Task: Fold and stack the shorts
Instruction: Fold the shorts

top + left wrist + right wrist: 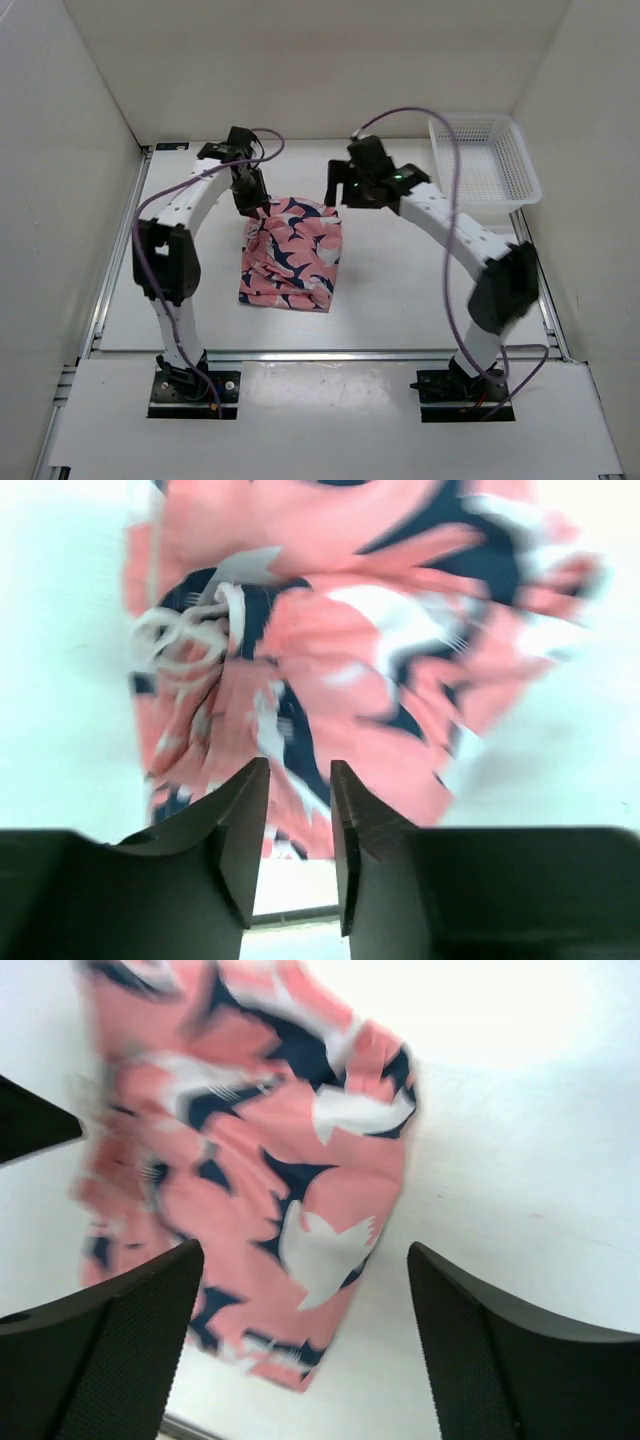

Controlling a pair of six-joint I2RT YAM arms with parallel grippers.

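Over the white desk (400,300), two arms bent at raised elbows and leaning in toward the middle. Left arm (165,255): up from the near-left base, forearm angled to the far left corner of the cloth. Right arm (440,215): up from the near-right base, long forearm sloping to the far right corner.

At mid-desk between them, the shorts (290,255): salmon pink with navy-and-white shapes, folded into a rough rectangle, wrinkled along the near left, with a white drawstring (185,640) tangled at one edge. Well apart at the far right corner, a white mesh basket (485,160).

Right end effector (305,1250) spread wide over the cloth, gripping nothing. Left end effector (300,780) close together with a slim slot between and cloth behind. No fabric is pinched. Both wrist views smeared by blur, with the shorts cut off at the top edge in each.
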